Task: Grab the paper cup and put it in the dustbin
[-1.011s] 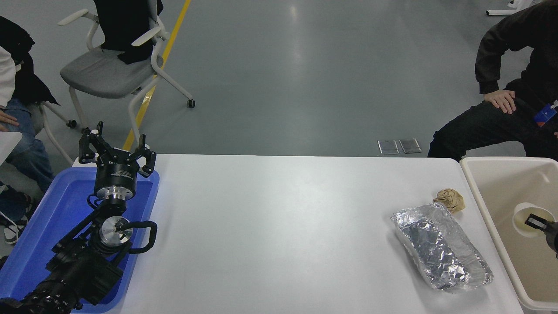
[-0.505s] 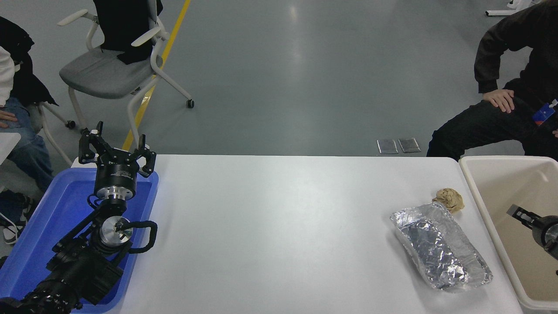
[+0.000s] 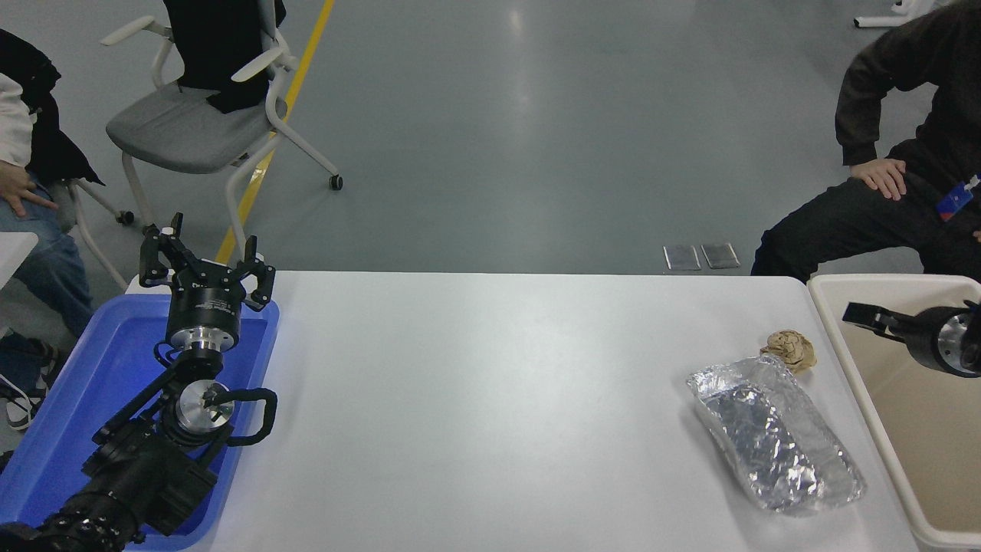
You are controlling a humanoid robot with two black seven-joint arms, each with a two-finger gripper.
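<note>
The beige dustbin (image 3: 874, 282) stands off the table's right end, cut by the picture's right edge. My right gripper (image 3: 864, 316) comes in from the right edge and hovers above the bin's far left part, pointing left. Nothing shows in it. The paper cup is not in view; the visible part of the bin's floor is bare. My left gripper (image 3: 205, 254) is parked open and empty over the far end of the blue tray (image 3: 84, 383) at the lower left.
A silver foil bag (image 3: 774, 437) and a crumpled brown paper ball (image 3: 793, 349) lie on the white table (image 3: 475, 399) near the bin. A person sits at the far right, another at the far left; a grey chair stands behind the tray.
One second ago my right gripper was low in the bin at the cup's rim. The cup has dropped out of sight, and the gripper has risen and moved left and toward the bin's far side.
</note>
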